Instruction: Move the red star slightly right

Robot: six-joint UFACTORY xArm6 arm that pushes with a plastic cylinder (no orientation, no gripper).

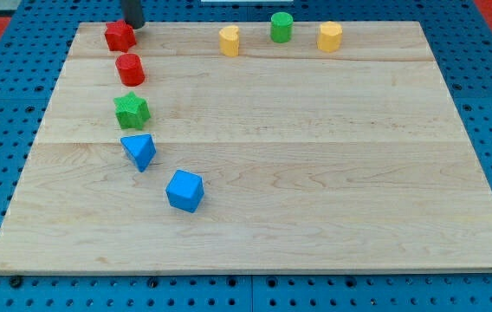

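Observation:
The red star (119, 35) sits near the top left corner of the wooden board (315, 156). My tip (133, 25) is at the view's top, just above and to the right of the red star, close to it or touching it. A red cylinder-like block (130, 68) lies just below the star.
A green star (131, 110), a blue triangle block (139, 150) and a blue cube (184, 191) run down the left side. A yellow heart block, a green cylinder (281, 27) and a yellow hexagon block (330, 36) stand along the top.

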